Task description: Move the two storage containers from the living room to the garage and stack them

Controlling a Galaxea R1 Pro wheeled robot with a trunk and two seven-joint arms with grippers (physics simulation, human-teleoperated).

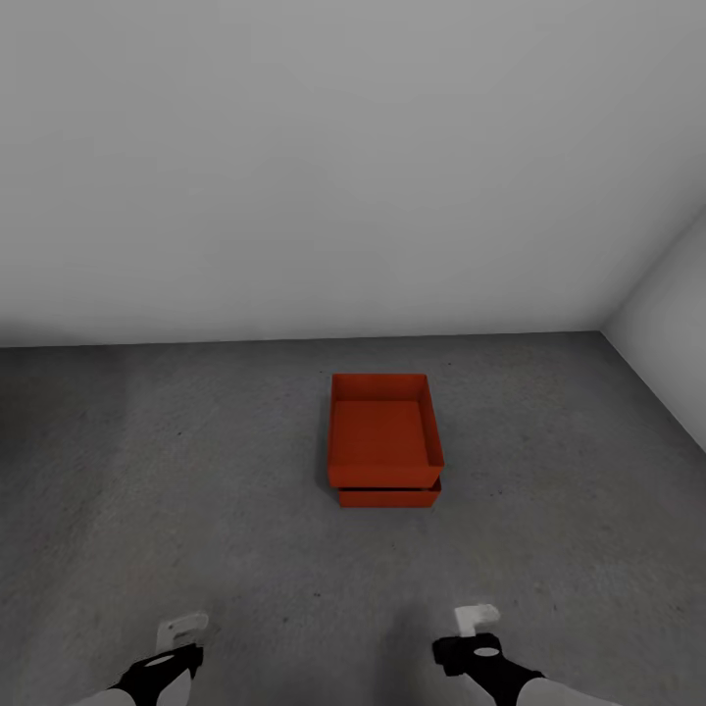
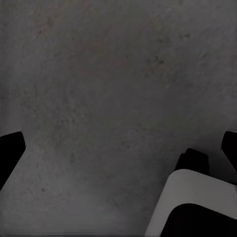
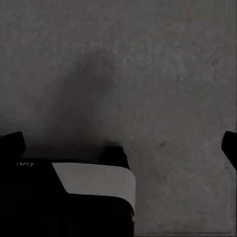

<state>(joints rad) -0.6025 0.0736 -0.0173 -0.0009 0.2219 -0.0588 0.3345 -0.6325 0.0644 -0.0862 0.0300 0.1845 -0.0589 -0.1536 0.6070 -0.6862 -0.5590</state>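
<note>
In the head view the two storage containers sit stacked on the dark grey garage floor (image 1: 196, 490), a little right of centre. The upper orange-red box (image 1: 382, 431) rests open-topped and empty on the lower one, of which only the front edge (image 1: 389, 497) shows beneath it. My left gripper (image 1: 181, 632) and right gripper (image 1: 478, 623) hang low at the near edge, well short of the stack and apart from it. In each wrist view the left gripper (image 2: 118, 148) and right gripper (image 3: 118, 148) are open, with bare floor between the dark fingertips (image 2: 11, 148) (image 3: 12, 143).
A plain white-grey wall (image 1: 294, 196) stands behind the stack, and a second wall (image 1: 677, 324) meets it at the right corner. Rough grey floor spreads on all sides of the boxes. A white and black part of my own body (image 2: 192, 202) (image 3: 94, 197) shows in both wrist views.
</note>
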